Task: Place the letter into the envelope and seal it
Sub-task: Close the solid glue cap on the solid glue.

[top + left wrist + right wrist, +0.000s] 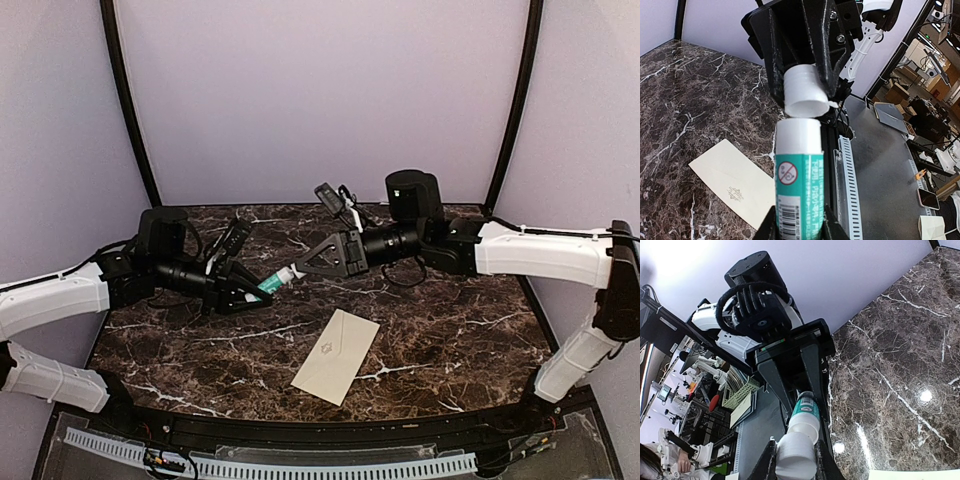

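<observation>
Dark marbled bench (450, 330), lilac walls behind. Item one, left pincer (258, 291): raised above the bench, closed narrowly on the labelled lower body of a glue stick (799, 175), pointing it at the other arm so that arm can work the top. Item two, white cap (802, 92): in line with the tube's white end, close against it and slightly askew; whether it is going on or coming off cannot be told. Item three, right pincer (300, 267): clamped on that cap, facing the left one tip to tip. Item four, envelope (337, 355): flat on the bench below the pincers, emblem up, untouched, likely awaiting glue. Letter: not in view; whether it is inside cannot be told.
</observation>
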`<state>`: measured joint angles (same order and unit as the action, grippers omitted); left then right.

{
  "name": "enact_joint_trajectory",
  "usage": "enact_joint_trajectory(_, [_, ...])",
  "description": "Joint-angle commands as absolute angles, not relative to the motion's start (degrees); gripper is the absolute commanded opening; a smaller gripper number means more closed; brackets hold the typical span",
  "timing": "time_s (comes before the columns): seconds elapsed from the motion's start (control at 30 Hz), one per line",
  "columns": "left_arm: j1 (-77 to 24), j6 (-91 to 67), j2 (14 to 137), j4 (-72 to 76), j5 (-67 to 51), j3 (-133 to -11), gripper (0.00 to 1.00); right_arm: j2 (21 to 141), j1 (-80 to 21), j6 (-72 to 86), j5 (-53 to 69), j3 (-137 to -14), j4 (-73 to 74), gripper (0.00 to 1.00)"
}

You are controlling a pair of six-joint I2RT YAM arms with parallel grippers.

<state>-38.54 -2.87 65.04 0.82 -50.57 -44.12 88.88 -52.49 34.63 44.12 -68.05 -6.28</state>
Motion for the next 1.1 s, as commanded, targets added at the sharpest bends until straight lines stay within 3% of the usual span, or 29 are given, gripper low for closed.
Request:
enact_joint_trajectory(0.0, [-38.91,-3.21,64.78,2.20,-52.06,-45.09,0.00,89.78,-53.25,35.03,45.92,-70.28,-9.50,0.12])
enact_joint_trajectory(1.07, [-39.36,-3.28,64.69,2.37,-52.35,-44.82,0.00,90.69,-53.39,31.73,43.49,-71.18,-3.96,0.09])
